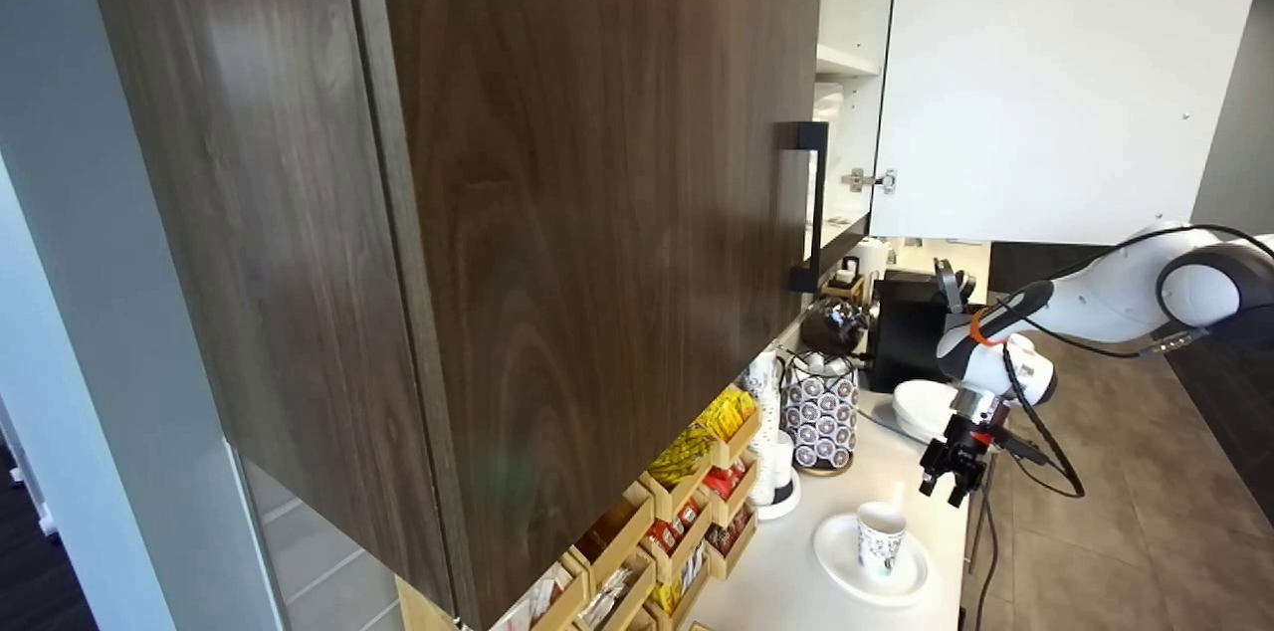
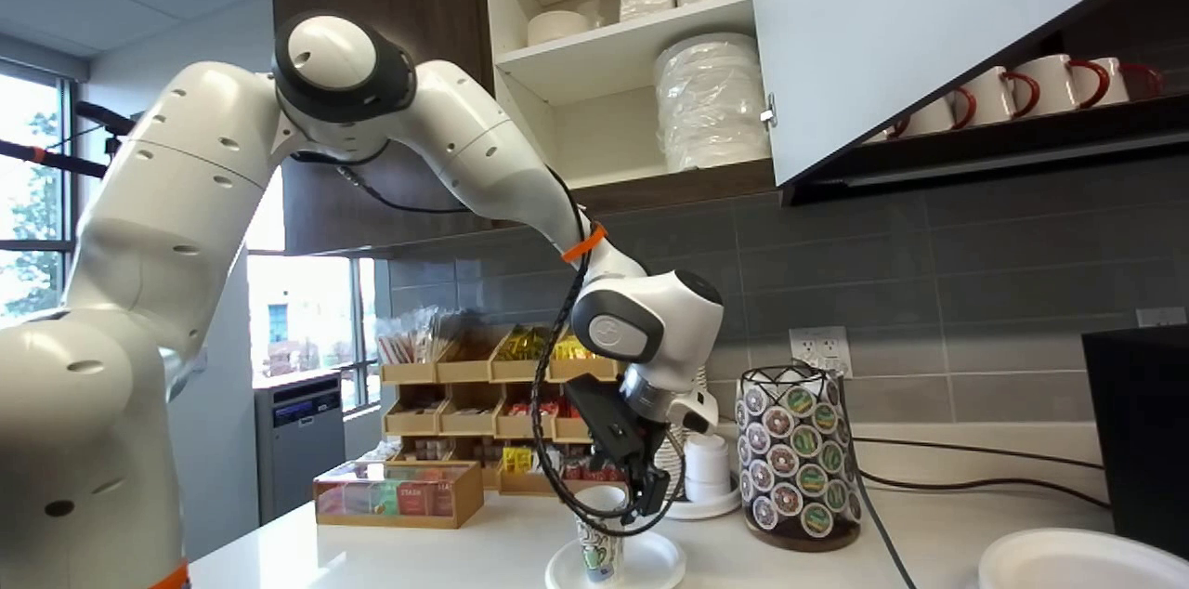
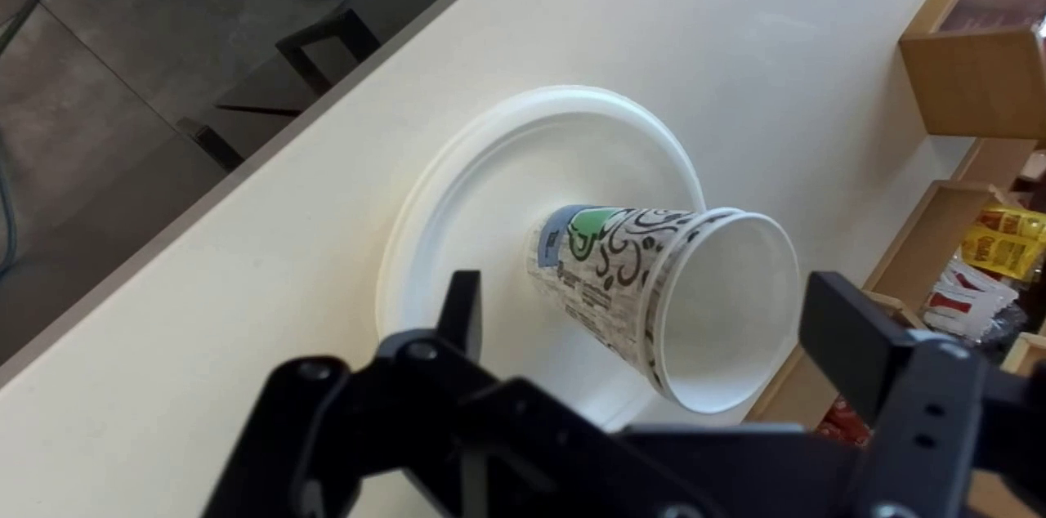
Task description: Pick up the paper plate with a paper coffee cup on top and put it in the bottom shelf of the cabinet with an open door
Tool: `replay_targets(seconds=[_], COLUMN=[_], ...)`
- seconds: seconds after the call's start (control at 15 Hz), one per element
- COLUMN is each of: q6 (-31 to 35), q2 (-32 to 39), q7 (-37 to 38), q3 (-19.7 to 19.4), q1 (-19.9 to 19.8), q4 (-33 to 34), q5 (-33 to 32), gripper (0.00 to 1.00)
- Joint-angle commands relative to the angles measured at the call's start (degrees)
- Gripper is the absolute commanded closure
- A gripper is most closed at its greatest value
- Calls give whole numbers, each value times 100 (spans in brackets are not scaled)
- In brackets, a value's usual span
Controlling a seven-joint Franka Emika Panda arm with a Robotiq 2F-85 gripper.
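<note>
The white paper plate (image 1: pixel 834 556) lies on the counter in both exterior views (image 2: pixel 667 568). The paper coffee cup (image 1: pixel 880 541) stands upright on it, with a printed side and a doubled rim (image 2: pixel 602 547). In the wrist view the cup (image 3: pixel 605 273) and plate (image 3: pixel 482 216) show from above. My gripper (image 1: pixel 944 492) is open and empty, above and beside the cup, apart from it. In the wrist view the cup's rim appears between the fingers (image 3: pixel 654 318). The cabinet (image 2: pixel 520 120) is white inside. Its bottom shelf (image 2: pixel 604 178) holds a wrapped white stack at one side.
The cabinet's open door (image 2: pixel 892 32) swings out over the counter. Behind the gripper stand a wooden packet rack (image 2: pixel 469 373), stacked cups (image 2: pixel 708 473) and a pod holder (image 2: pixel 799 459). A tea box (image 2: pixel 399 494) stands on the counter. A white dish (image 2: pixel 1077 561) is nearby.
</note>
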Motion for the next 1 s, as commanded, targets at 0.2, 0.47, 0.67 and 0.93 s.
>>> replay_targets(seconds=[0.2, 0.47, 0.67, 0.93], q6=[484, 820, 1211, 1682], q2=[711, 1099, 1359, 1671], q7=[-243, -301, -261, -254], q3=[200, 385, 543, 783], q1=[-285, -421, -499, -622], q4=[383, 579, 692, 848], q5=[18, 123, 165, 206], gripper=[0, 0, 0, 0])
